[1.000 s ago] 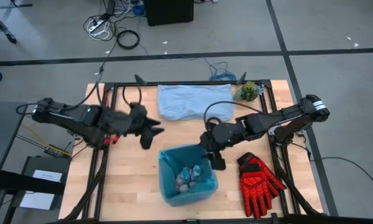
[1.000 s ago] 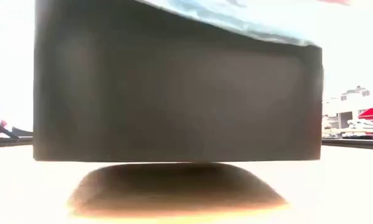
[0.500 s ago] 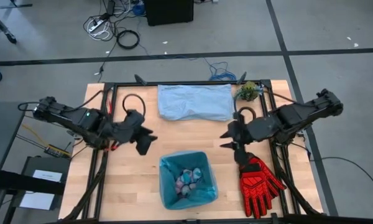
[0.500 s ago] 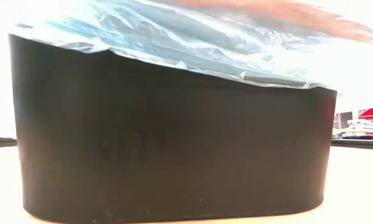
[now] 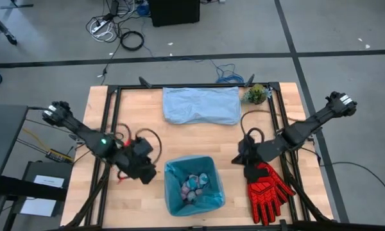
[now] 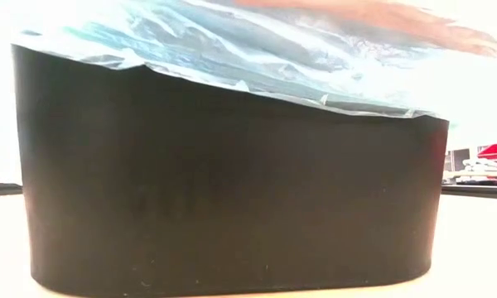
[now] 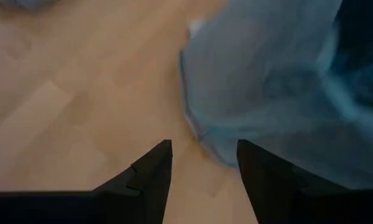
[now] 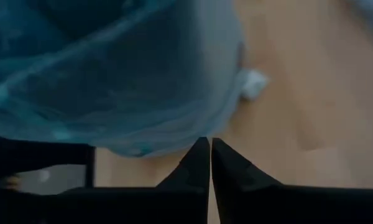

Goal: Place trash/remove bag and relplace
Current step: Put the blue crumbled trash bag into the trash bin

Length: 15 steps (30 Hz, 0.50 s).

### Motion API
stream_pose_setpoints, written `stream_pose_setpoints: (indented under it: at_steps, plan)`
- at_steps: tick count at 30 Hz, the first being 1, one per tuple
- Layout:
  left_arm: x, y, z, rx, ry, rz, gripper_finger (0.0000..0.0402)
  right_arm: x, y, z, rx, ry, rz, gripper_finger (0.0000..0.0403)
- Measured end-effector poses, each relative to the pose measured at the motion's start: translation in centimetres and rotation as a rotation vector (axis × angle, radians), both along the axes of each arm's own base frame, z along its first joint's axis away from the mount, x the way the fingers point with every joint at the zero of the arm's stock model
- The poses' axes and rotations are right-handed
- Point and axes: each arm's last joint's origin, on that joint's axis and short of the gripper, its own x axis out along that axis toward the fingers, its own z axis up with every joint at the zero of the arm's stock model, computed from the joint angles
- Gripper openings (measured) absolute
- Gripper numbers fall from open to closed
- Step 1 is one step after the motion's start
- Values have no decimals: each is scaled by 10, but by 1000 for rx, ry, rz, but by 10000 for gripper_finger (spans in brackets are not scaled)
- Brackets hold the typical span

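since a moment ago your left arm has come down and your right has moved sideways, so they flank the bin (image 5: 194, 186): the left gripper (image 7: 202, 163) now sits just beside its left wall, fingers parted with nothing between them, and the right gripper (image 8: 209, 163) just beside its right wall, above the red glove (image 5: 267, 186), fingers pinched together on nothing. the bin itself has settled flat on the table (image 5: 141, 122). the bag (image 6: 257, 50) lines the bin, its cyan rim folded over the edge, and the trash (image 5: 194, 183) lies inside as pink, blue and white wads. that suggests the filling is done and lifting the liner out comes next, though the wrist views are too blurred to tell how close either fingertip is to the plastic.
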Motion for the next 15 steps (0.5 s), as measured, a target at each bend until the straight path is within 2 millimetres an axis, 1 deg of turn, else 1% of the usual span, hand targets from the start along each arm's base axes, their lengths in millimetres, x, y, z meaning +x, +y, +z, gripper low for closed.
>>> stream_pose_setpoints:
  at_steps: [3,6,11,15]
  plan:
    - [6,-16,-27,-76,-13,-37,162,3,3,-25,93,-23,4,1]
    - [9,-25,-52,-139,-26,-45,148,2,4,-50,153,7,26,0]
    - [7,-28,-92,-182,-3,-42,135,-2,5,-88,207,99,85,0]
    - [14,-27,-108,-232,-74,-32,132,4,11,-108,268,111,139,0]
